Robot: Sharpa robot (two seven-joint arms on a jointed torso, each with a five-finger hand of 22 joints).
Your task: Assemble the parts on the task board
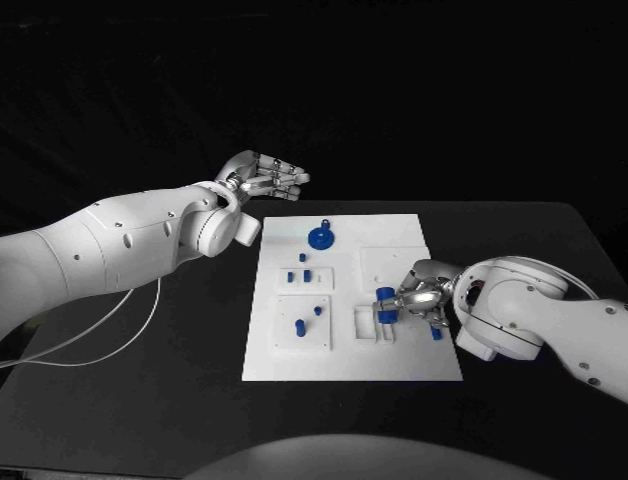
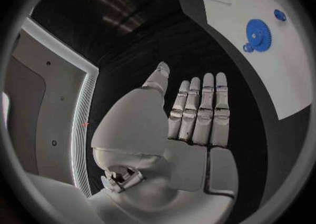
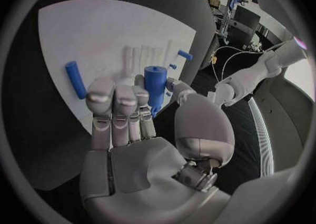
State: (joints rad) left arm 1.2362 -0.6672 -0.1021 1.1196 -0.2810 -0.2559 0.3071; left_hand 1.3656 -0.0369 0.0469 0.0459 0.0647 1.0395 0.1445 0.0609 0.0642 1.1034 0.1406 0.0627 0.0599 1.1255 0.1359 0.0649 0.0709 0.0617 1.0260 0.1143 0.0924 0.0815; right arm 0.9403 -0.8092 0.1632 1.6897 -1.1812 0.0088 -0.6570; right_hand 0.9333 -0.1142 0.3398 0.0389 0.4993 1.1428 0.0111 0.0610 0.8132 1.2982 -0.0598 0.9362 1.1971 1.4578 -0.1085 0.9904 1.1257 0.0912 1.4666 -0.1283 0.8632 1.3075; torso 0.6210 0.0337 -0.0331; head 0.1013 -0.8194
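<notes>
A white task board (image 1: 401,235) lies mid-worktop (image 1: 184,330). At its 4 o'clock, the right robot hand (image 1: 412,300) grasps a blue cylinder part (image 3: 155,85). At 11 o'clock, the left robot hand (image 1: 264,178) hovers released, fingers straight. A blue gear (image 1: 321,238) lies at 12 o'clock.

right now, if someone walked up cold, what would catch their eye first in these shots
Most likely the right hand over the right part of the white task board, holding a blue cylinder on its side between thumb and fingers. Next, the big blue gear lying near the board's far edge. The left hand hovers open off the board's far left corner, holding nothing.
</notes>
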